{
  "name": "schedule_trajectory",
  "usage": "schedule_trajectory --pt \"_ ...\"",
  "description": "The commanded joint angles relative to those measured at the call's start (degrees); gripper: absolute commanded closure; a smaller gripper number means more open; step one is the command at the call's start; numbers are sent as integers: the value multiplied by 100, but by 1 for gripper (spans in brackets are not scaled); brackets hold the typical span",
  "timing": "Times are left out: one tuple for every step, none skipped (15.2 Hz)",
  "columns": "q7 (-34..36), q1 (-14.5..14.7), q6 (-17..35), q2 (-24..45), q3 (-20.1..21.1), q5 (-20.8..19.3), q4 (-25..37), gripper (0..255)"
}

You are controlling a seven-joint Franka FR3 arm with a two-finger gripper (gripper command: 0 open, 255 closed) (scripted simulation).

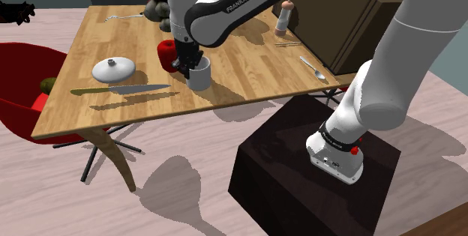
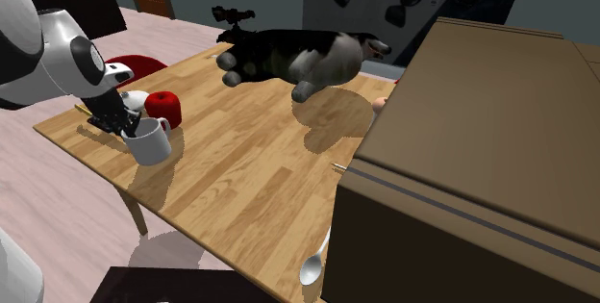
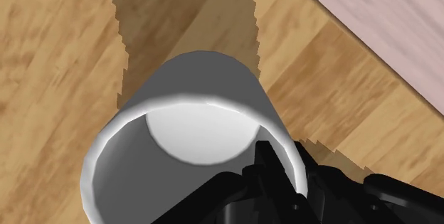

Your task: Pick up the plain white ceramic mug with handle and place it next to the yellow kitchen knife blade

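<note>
The white mug point(image 1: 200, 75) is near the front edge of the wooden table point(image 1: 247, 77), tilted a little in the second exterior view point(image 2: 149, 142). My gripper point(image 1: 187, 64) is shut on its rim, one finger inside the mug point(image 3: 192, 123) and one outside. Whether the base touches the wood I cannot tell. The knife lies to the shoulder view's left of the mug, with a yellow handle point(image 1: 88, 91) and a grey blade point(image 1: 140, 88) pointing at the mug. The gripper point(image 2: 125, 123) holds the rim side that faces the knife.
A white lid point(image 1: 113, 69) lies behind the knife and a red object point(image 1: 166, 50) behind the mug. A shaker point(image 1: 283, 17), a spoon point(image 1: 313, 66) and a large brown box point(image 1: 352, 17) stand at the right. A dark animal figure point(image 2: 288, 56) lies at the far side, a red chair point(image 1: 22, 96) left.
</note>
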Motion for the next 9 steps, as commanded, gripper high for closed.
schedule_trajectory --pt "2 0 17 7 -1 -4 -5 255" --pt "2 0 17 7 -1 -4 -5 255" --pt "2 0 17 7 -1 -4 -5 255" --pt "2 0 17 7 -1 -4 -5 255" --pt "2 0 17 7 -1 -4 -5 255" --pt "2 0 17 7 -1 -4 -4 0" --pt "2 0 17 8 -1 -4 -4 0" --pt "2 0 17 8 -1 -4 -4 0" --pt "2 0 17 8 -1 -4 -4 0"
